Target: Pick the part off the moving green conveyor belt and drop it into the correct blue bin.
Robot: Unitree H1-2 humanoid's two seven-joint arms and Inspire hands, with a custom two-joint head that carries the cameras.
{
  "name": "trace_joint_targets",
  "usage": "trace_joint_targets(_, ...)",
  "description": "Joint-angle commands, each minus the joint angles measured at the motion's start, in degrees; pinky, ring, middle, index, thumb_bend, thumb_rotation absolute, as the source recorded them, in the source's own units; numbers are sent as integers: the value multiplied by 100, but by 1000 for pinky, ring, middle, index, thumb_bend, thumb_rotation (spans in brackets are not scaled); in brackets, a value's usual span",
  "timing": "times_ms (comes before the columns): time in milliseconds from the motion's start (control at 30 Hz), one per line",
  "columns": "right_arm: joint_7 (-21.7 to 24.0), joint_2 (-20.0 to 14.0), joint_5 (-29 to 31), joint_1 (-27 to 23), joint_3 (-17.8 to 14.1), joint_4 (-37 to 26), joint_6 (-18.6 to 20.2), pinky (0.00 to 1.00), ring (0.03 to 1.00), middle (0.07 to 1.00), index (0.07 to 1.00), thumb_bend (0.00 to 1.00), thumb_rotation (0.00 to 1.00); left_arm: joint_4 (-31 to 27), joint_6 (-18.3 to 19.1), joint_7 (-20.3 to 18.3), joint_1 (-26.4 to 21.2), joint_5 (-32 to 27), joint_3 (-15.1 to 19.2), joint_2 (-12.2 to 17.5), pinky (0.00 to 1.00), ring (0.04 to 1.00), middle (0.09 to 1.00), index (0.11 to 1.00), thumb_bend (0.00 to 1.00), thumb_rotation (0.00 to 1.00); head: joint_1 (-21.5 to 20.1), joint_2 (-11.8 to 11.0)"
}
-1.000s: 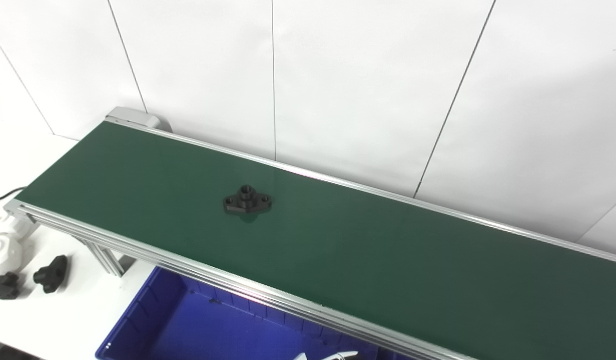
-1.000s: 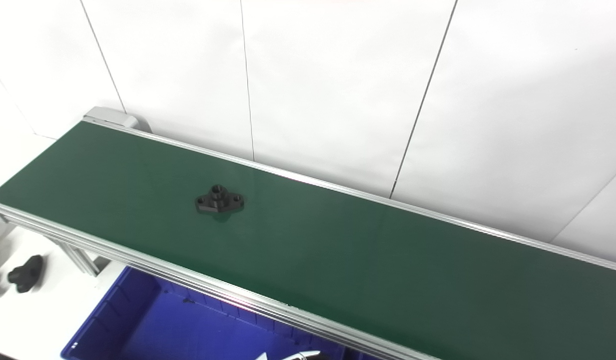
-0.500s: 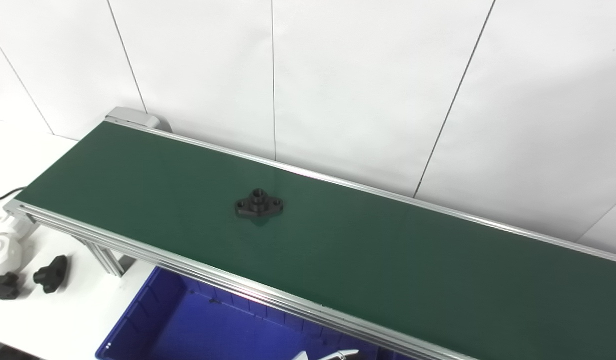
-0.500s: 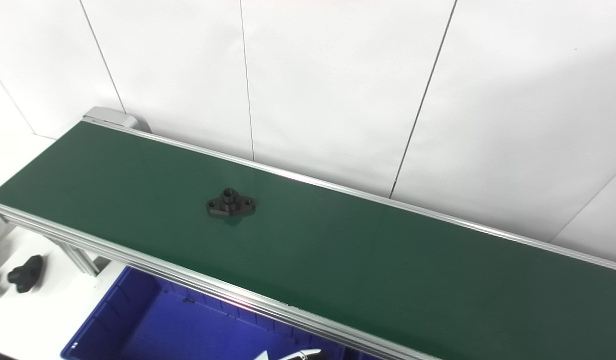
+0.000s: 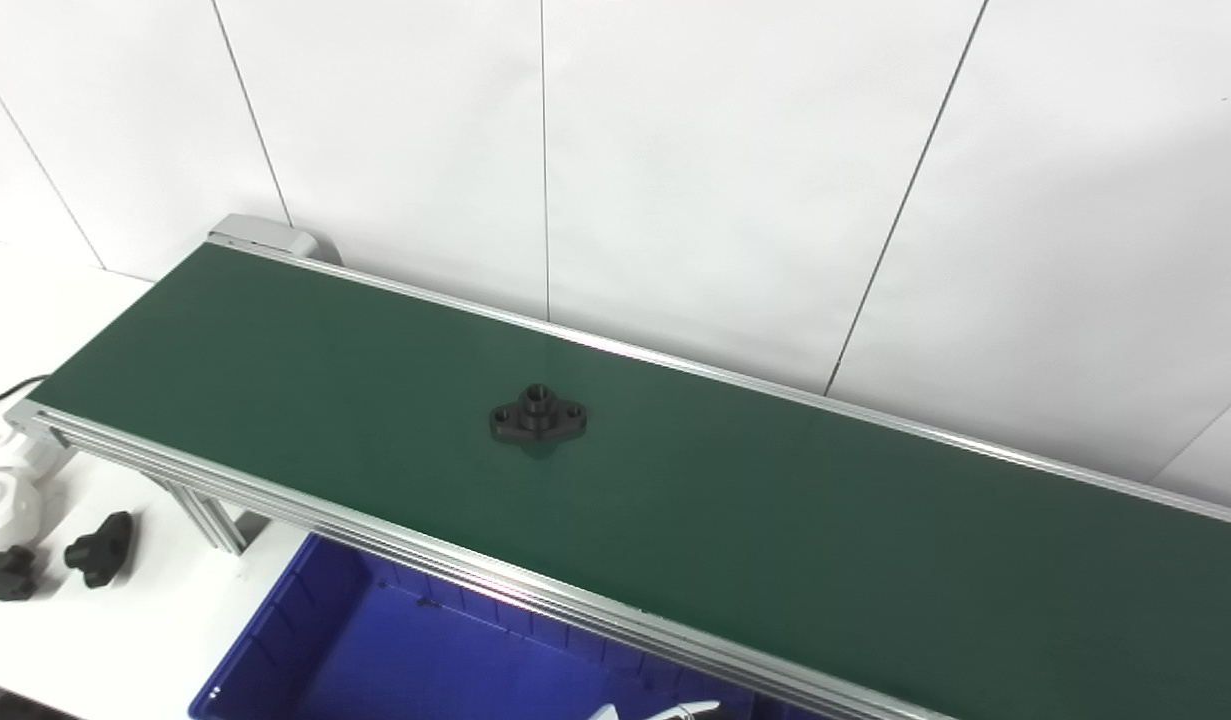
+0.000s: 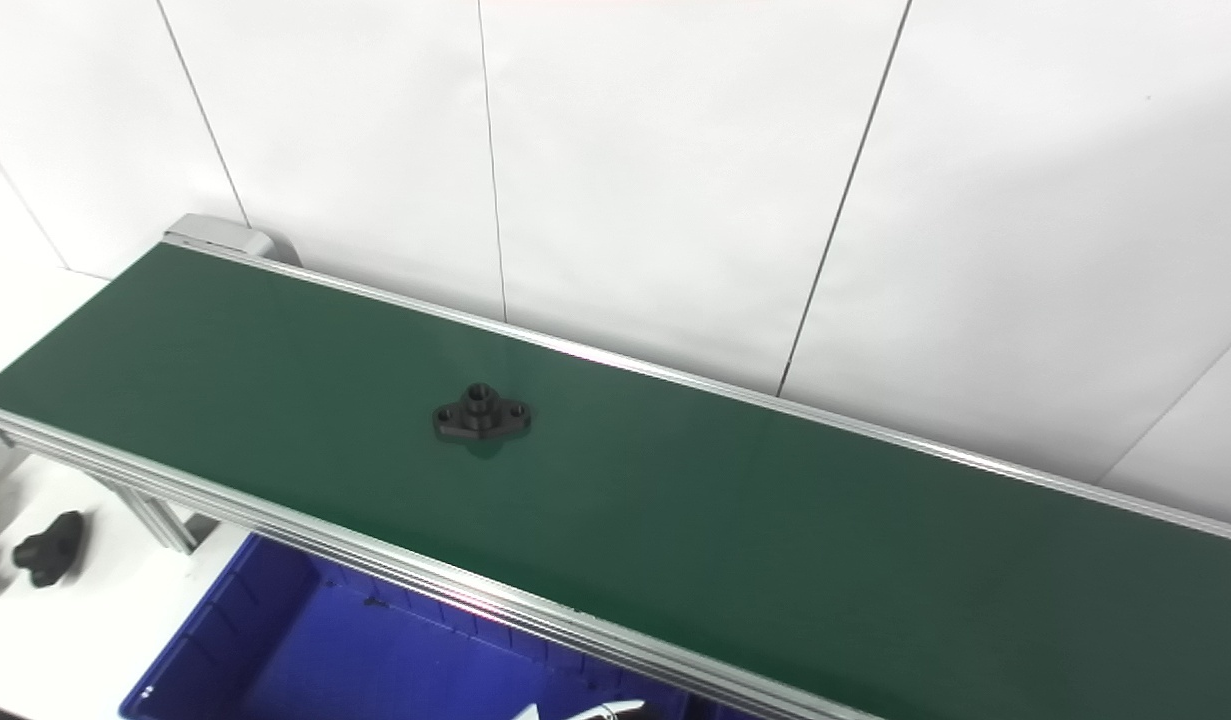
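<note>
Part (image 5: 537,415): black, flanged, with a raised centre boss and a hole in each ear. It lies flat on the green belt (image 5: 795,520), about mid-width, left of the frame centre. Nothing touches it.

Blue bin (image 5: 275,640) sits below the near belt rail; its visible interior shows nothing in it. Only one bin can be made out, so which bin is "correct" cannot be settled here.

Robot hand: a pale sliver (image 5: 665,712) shows at the bottom edge, over the bin. Too little is visible to say which arm it belongs to, or whether it is released or clenched. It holds nothing that can be seen. Neither hand is otherwise in view.

Spare parts on the table (image 5: 125,640) at far left: two black pieces (image 5: 100,548) and white ones (image 5: 5,490). These are not on the belt.

Risks, as judged:
- The part is travelling; a reach aimed at its present spot would likely close behind it.
- Low flat flange, slick belt: fingers may skid over it or push it rather than lift it.
- A late pick means a longer reach to the right, away from the bin.
- A release near the rail could bounce the part off the bin wall.

Change over the last second: the part has moved rightward along the belt, orientation unchanged. The sliver at the bottom edge is about where it was.
</note>
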Motion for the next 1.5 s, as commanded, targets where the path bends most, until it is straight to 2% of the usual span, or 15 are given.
trace_joint_targets(0, -232, -137, 88, 57, 79, -300, -336, 915, 919, 943, 1000, 842, 368, -128, -227, 90, -50, -19, -8, 24, 779, 859, 903, 882, 873, 275, -8, 7)
trace_joint_targets(167, -488, -216, 9, 22, 115, -753, -335, 943, 909, 915, 984, 845, 377, -179, -227, 61, -47, -29, -5, 59, 780, 863, 908, 887, 875, 304, -185, 158)
trace_joint_targets(200, -495, -222, -8, 4, 103, -835, -336, 932, 904, 912, 980, 849, 388, -205, -227, 56, -42, -28, 7, 68, 777, 863, 910, 888, 874, 303, -248, 282)
trace_joint_targets(333, -314, -206, 162, -100, 34, -1115, -328, 916, 902, 922, 979, 853, 399, -301, -227, 30, 10, -83, 61, 109, 799, 875, 921, 897, 869, 284, -413, 410)
trace_joint_targets(367, -248, -190, 191, -128, 4, -1162, -322, 905, 904, 927, 983, 856, 429, -317, -227, 18, 30, -104, 85, 111, 808, 879, 924, 902, 878, 288, -413, 410)
trace_joint_targets(467, -34, -97, 77, -309, -131, -1419, -140, 884, 900, 927, 984, 858, 479, -337, -227, 68, 61, -92, 139, 121, 790, 872, 920, 908, 899, 323, -565, 550)
trace_joint_targets(567, 138, 0, 19, -483, -232, -1582, -7, 877, 897, 918, 973, 863, 512, -361, -227, 78, 98, -102, 197, 145, 814, 890, 937, 922, 909, 345, -729, 644)
trace_joint_targets(700, 402, 70, 76, -740, -342, -1740, 195, 862, 892, 912, 963, 878, 536, -452, -227, 1, 180, -196, 318, 164, 824, 899, 946, 928, 905, 343, -1002, 746)
trace_joint_targets(900, 817, 152, 170, -1133, -458, -1972, 617, 836, 885, 904, 950, 881, 518, -568, -227, -88, 240, -171, 445, 215, 860, 922, 962, 947, 880, 368, -1353, 882)
trace_joint_targets(1033, 1008, 198, 96, -1466, -533, -1966, 884, 811, 874, 899, 940, 885, 524, -666, -225, -325, 318, -258, 577, 199, 861, 929, 968, 950, 868, 366, -1557, 972)
trace_joint_targets(1233, 1244, 294, -142, -1919, -551, -2004, 1260, 781, 859, 900, 944, 850, 520, -780, -226, -471, 367, -176, 677, 261, 921, 954, 981, 967, 837, 404, -1877, 1139)
trace_joint_targets(1467, 1405, 484, -442, -2397, -516, -2007, 1670, 761, 849, 889, 937, 847, 504, -828, -226, -649, 372, -247, 738, 327, 905, 950, 984, 974, 826, 427, -2048, 1215)
